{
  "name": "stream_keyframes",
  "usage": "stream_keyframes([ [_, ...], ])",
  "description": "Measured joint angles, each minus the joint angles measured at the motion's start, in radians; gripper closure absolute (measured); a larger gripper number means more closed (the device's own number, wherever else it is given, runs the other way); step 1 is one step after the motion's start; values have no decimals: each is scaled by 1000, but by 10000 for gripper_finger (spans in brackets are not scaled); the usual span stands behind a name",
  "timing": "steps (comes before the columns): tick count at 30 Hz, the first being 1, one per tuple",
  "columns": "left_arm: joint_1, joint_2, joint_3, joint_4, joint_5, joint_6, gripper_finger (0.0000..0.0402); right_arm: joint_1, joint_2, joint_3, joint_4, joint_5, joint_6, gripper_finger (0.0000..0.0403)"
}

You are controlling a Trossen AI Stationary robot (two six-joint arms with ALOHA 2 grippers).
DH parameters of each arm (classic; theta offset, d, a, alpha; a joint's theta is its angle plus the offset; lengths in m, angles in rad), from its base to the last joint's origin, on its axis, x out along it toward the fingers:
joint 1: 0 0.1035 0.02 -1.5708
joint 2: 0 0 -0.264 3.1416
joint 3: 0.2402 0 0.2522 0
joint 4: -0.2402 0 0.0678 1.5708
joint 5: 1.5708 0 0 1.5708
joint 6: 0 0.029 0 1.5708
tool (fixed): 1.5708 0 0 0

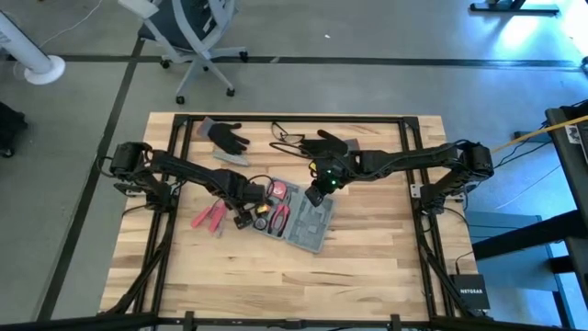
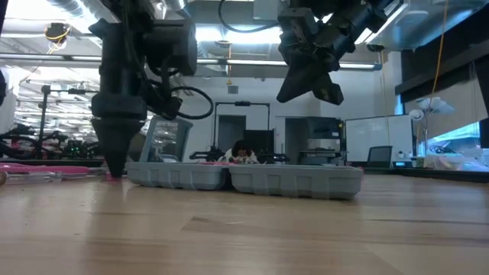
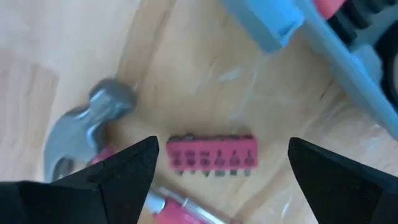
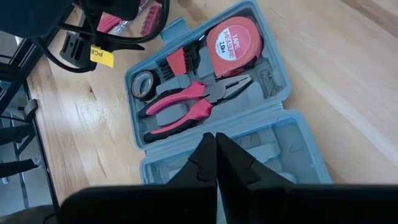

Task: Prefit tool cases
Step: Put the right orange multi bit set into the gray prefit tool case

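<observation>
The grey-blue tool case (image 1: pixel 305 219) lies open and flat on the wooden table, both halves up. One half (image 4: pixel 205 81) holds a red tape measure, red-handled pliers, a tape roll and bits. My left gripper (image 3: pixel 217 162) points down just left of the case, open. Its fingers stand on either side of a small red bit holder (image 3: pixel 211 154) that lies on the table, without touching it. My right gripper (image 4: pixel 216 155) is shut and hangs slanted above the middle of the case (image 2: pixel 244 177), clear of it.
A hammer head (image 3: pixel 87 134) and a red handle (image 3: pixel 180 208) lie beside the bit holder. More loose red-handled tools (image 1: pixel 209 218) lie left of the case. Two black gloves (image 1: pixel 227 136) (image 1: pixel 331 142) and glasses (image 1: pixel 287 136) lie at the far side.
</observation>
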Motion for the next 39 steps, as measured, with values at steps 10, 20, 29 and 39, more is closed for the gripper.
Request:
stream_keyframes([
  [10,2,-5,-53,42,8,-5,50,0,6,0,2,0,0,403],
  [20,1,-4,-54,43,-17,-25,51,0,19,0,18,-8,22,403],
  [29,2,-1,-56,44,-52,-24,131,0,19,0,21,-11,24,403],
  [39,7,-1,-56,50,-54,2,167,0,19,0,78,-11,24,403],
])
